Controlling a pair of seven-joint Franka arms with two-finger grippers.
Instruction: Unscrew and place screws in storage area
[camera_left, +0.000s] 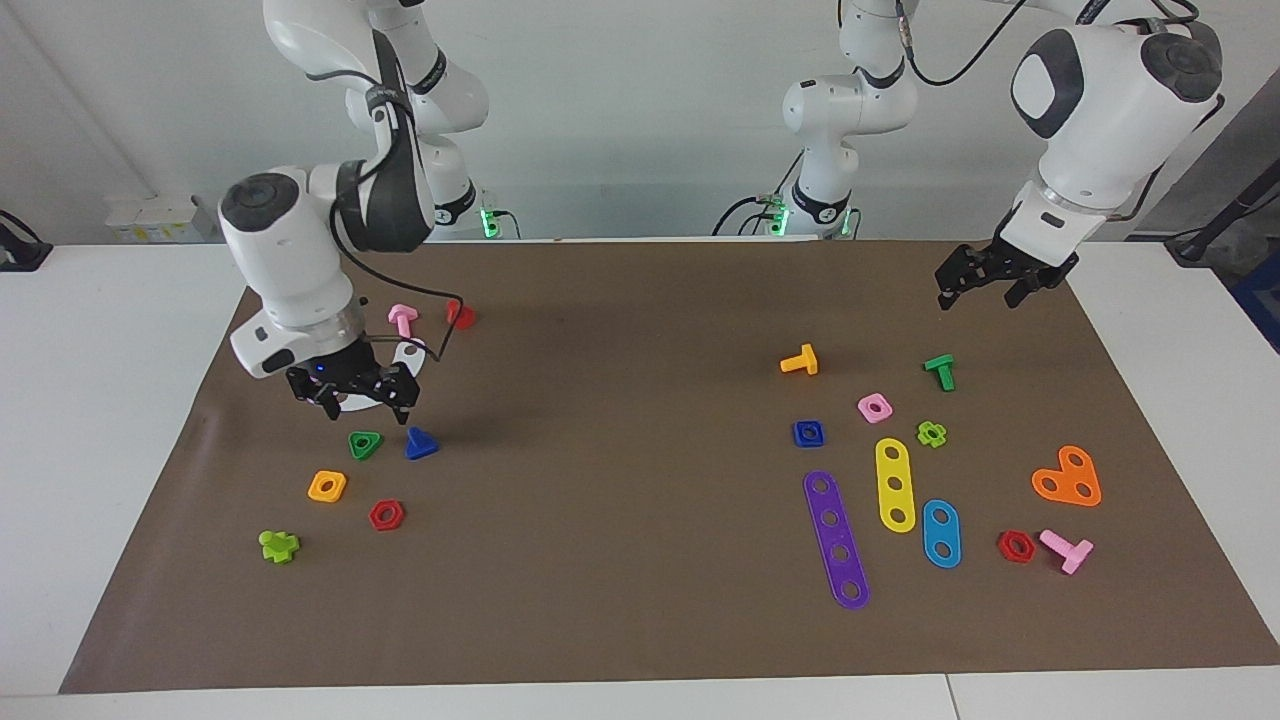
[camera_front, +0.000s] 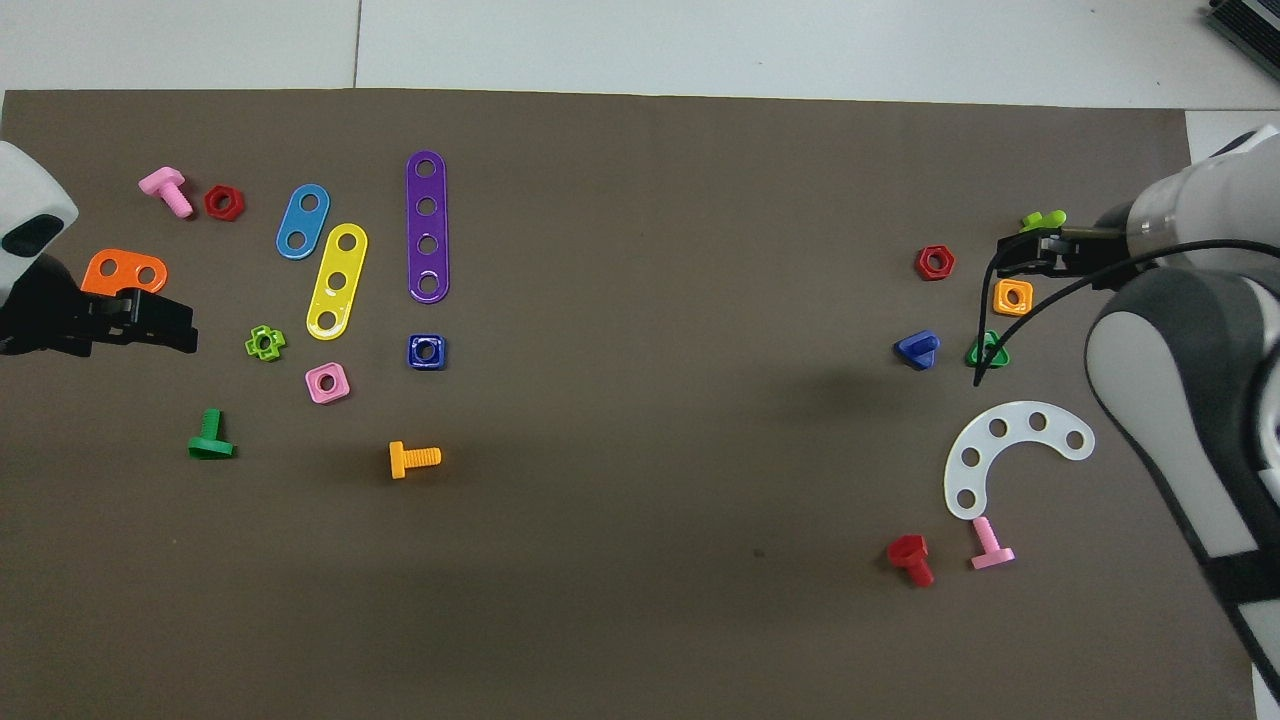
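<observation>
Beside the green triangle nut (camera_left: 365, 444), we are observing the dark-blue screw (camera_left: 420, 444) lying free; right gripper (camera_left: 352, 392) hanging open and empty above, left gripper (camera_left: 990, 277) waiting open, empty.

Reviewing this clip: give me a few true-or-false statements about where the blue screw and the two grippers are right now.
1. The blue screw lies on the mat beside the green triangle nut. True.
2. The right gripper holds the blue screw. False: it is open, raised, holding nothing.
3. The left gripper is shut on the green screw. False: it hangs open above the mat, waiting.
4. The white curved strip lies flat. True.
</observation>
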